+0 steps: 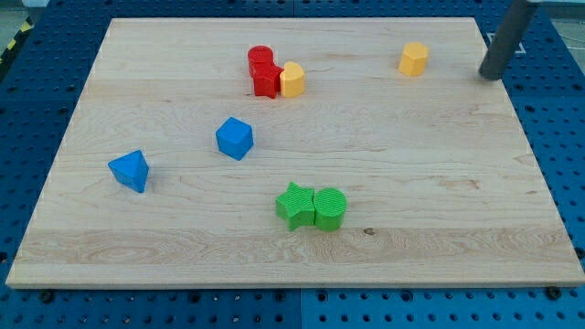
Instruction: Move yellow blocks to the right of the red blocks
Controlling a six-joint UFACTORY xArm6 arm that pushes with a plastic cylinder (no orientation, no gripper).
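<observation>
Two red blocks touch each other at the top centre: a red cylinder [260, 58] and a red star-like block [267, 80] just below it. A yellow block [292, 79] touches the right side of the red star-like block. A second yellow block [413, 58], hexagonal, lies apart at the upper right. My tip [490, 75] is at the board's upper right edge, right of the hexagonal yellow block and well clear of it.
A blue cube [234, 138] lies left of centre and a blue triangular block [130, 170] at the left. A green star [295, 205] touches a green cylinder [329, 207] at the bottom centre. The wooden board [439, 183] rests on a blue perforated table.
</observation>
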